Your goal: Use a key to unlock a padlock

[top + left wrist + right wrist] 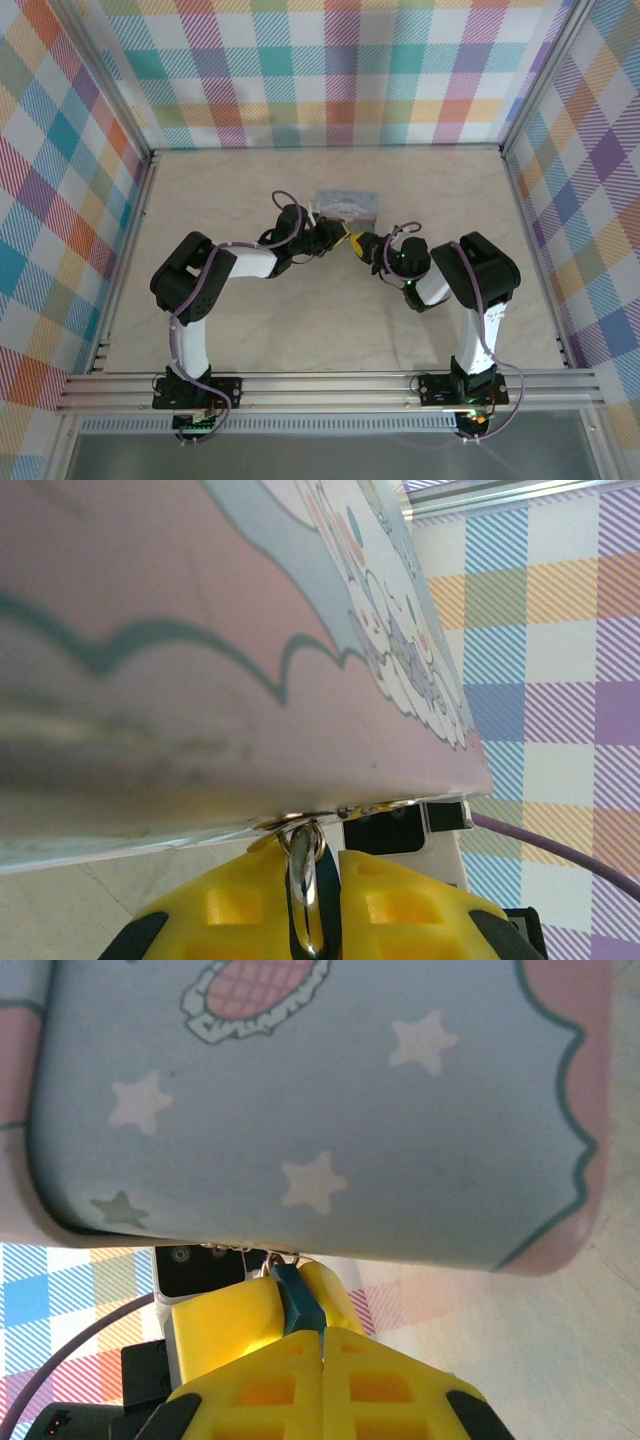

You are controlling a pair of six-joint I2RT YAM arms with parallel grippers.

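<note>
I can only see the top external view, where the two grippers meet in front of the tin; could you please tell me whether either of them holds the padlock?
Observer: Yes. In the right wrist view the left gripper pinches the padlock, a small dark teal block, just below the tin.
Operator: Thank you. And the other one, is it open?
Observer: No, the right gripper has its yellow fingers pressed together with no gap; whether they grip a key I cannot tell.
Operator: Anything from the left wrist view?
Observer: A metal loop stands between that gripper's fingers, close under the tin's edge.
</note>
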